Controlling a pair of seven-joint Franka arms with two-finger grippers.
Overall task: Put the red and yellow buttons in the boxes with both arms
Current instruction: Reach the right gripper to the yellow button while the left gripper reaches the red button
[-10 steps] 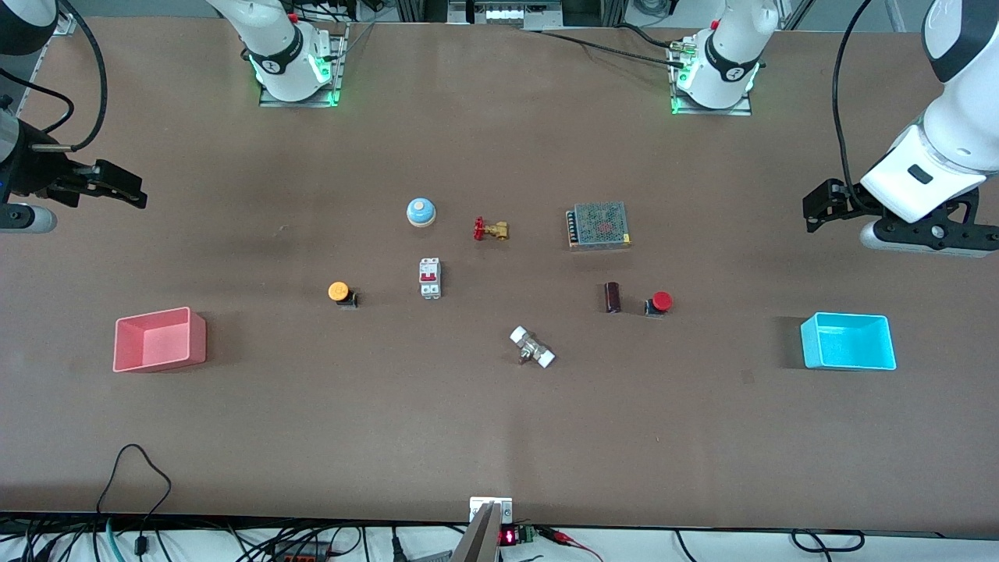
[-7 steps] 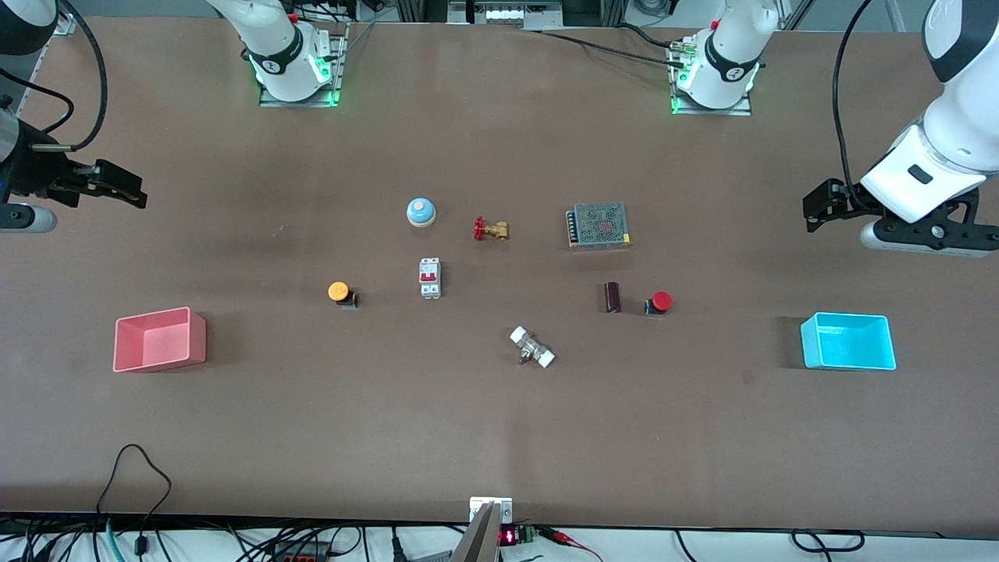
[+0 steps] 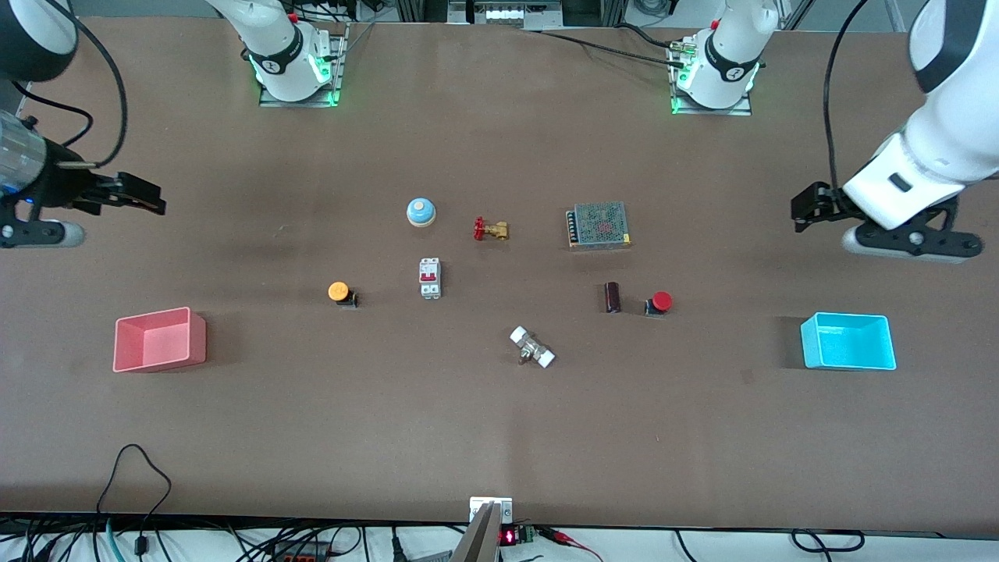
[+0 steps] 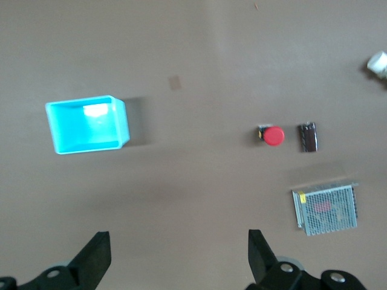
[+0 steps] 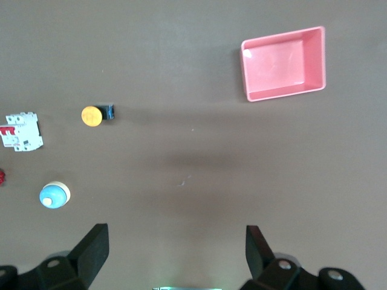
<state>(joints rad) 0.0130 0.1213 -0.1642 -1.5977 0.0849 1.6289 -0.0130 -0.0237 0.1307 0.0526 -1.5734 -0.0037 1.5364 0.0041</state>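
The red button [image 3: 662,301] stands on the table beside a dark cylinder; it also shows in the left wrist view [image 4: 273,136]. The yellow button [image 3: 338,291] stands toward the right arm's end, and shows in the right wrist view [image 5: 92,115]. The cyan box [image 3: 848,341] [image 4: 87,124] is at the left arm's end and the pink box [image 3: 160,339] [image 5: 283,63] at the right arm's end; both are empty. My left gripper [image 3: 804,209] [image 4: 178,241] is open and empty over bare table. My right gripper [image 3: 150,200] [image 5: 175,237] is open and empty over bare table.
Around the table's middle lie a blue dome bell [image 3: 421,211], a brass valve with a red handle [image 3: 490,229], a mesh-topped power supply [image 3: 599,225], a white circuit breaker [image 3: 430,278], a dark cylinder [image 3: 613,297] and a white-ended fitting [image 3: 532,347].
Both grippers have shifted a little toward the table's middle. Nothing on the table has moved.
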